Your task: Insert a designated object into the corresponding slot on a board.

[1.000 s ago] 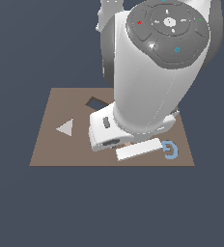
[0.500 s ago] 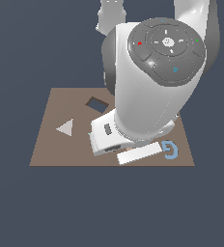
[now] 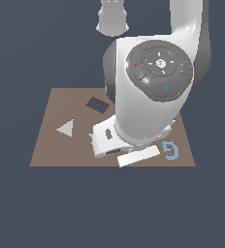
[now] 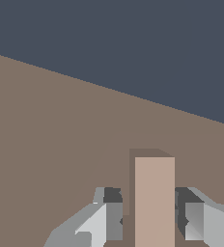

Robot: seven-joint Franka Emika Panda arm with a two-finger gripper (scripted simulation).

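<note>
the gripper (image 4: pixel 154 219) is standing open around the tan t-shaped block (image 4: pixel 154 200) in the wrist view: one finger (image 4: pixel 111 219) is showing on each side of the block's upright bar, with a narrow dark gap left on both sides, so the pads are not yet pressing it. this looks like the straddle before a grasp, with the fingers set across the narrow bar because that is the part they can span. the block itself is lying flat on the brown board (image 4: pixel 51 140), low and centre-right in the wrist frame, and only its straight bar is showing; the crossbar is cut off by the lower edge.

the exterior view is giving the layout that the wrist camera is missing. there the arm's bulky white body is filling the centre and right of the frame and hiding the block and the fingers completely. a dark parallelogram cutout (image 3: pixel 97 105) is sitting in the upper middle of the board, a pale triangle (image 3: pixel 66 128) at centre-left, a light blue g-shaped piece (image 3: pixel 170 150) at lower right, and a sliver of a pale teal piece (image 3: pixel 91 136) beside the wrist housing. the t-shaped slot is not visible in either view; it may be lying under the arm.
</note>
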